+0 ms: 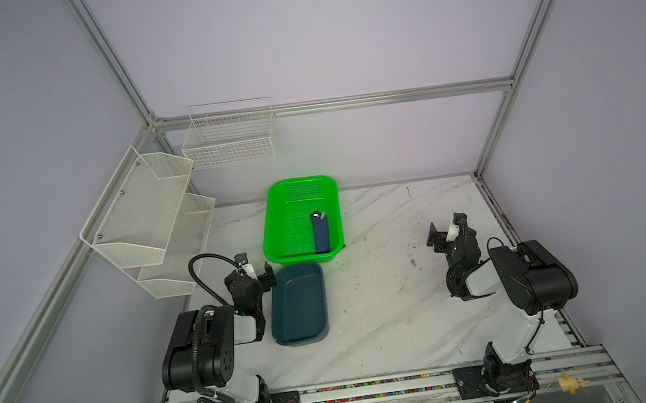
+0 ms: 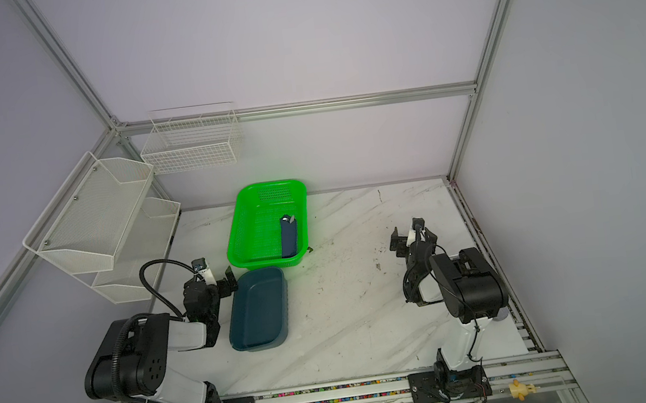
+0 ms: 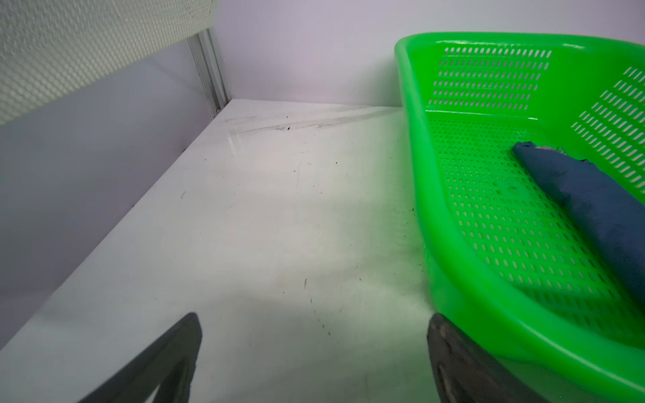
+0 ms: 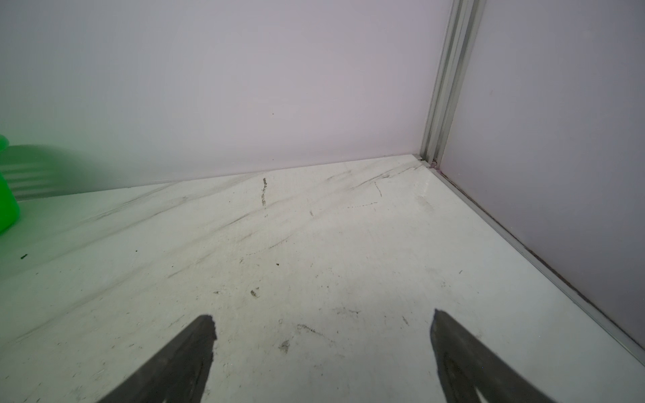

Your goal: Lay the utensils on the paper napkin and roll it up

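Note:
The paper napkin lies rolled into a dark navy tube inside the green basket, along its right side. Silver tips of the utensils poke out of the roll's far end; the rest of them is hidden in the roll. My left gripper is open and empty, low over the table just left of the basket's near corner. My right gripper is open and empty over bare table at the right.
An empty dark teal tray sits right in front of the green basket, beside my left arm. A white mesh shelf rack and a wire basket hang on the left and back walls. Walls close the table's far and right sides.

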`<state>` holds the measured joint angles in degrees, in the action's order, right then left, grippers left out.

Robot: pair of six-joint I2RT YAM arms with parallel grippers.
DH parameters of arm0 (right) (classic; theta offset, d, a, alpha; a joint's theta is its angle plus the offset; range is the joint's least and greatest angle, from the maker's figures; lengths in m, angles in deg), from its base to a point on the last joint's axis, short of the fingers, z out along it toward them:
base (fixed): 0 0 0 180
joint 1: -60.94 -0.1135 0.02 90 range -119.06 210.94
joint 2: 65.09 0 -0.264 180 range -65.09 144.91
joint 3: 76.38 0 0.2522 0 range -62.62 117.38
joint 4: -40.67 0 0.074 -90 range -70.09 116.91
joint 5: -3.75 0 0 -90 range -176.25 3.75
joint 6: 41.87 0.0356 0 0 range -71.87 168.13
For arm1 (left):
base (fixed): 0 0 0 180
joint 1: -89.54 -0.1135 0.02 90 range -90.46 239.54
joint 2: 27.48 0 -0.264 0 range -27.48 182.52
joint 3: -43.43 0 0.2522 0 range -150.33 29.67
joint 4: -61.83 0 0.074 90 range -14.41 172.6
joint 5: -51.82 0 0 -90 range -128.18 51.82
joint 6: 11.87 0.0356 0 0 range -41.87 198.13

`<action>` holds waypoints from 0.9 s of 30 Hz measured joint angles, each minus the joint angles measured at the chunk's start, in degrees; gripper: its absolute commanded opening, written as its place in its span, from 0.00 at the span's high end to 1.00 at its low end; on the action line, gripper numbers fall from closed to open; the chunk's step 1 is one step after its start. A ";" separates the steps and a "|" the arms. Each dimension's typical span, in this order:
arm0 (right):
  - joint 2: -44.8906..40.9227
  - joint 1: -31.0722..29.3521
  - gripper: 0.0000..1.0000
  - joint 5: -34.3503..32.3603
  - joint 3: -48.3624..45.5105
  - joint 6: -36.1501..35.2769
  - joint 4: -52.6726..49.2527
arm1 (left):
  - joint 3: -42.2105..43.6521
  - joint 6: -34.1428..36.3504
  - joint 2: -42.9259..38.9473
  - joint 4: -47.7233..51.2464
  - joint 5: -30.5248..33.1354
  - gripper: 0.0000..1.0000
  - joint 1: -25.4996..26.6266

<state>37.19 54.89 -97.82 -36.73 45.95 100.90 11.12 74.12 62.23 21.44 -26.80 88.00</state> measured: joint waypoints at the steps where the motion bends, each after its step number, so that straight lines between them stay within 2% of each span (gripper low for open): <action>1: 0.00 0.00 0.03 0.00 0.00 -0.02 0.00 | -0.09 -0.22 -0.33 0.61 0.42 0.01 0.00; 7: 0.00 0.00 0.03 0.00 0.00 -0.02 0.02 | -0.11 -0.68 -0.42 0.20 0.55 0.00 0.00; 12: 0.00 0.00 0.03 0.00 0.00 -0.02 0.02 | -0.13 1.07 -0.24 1.86 -2.82 0.00 0.00; 27: 0.00 0.00 0.03 0.00 0.00 -0.02 0.04 | -0.13 1.68 -0.24 2.80 -3.08 0.00 0.00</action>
<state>37.19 54.89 -97.82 -36.73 45.93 100.95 10.99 75.80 61.99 24.24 -29.88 88.00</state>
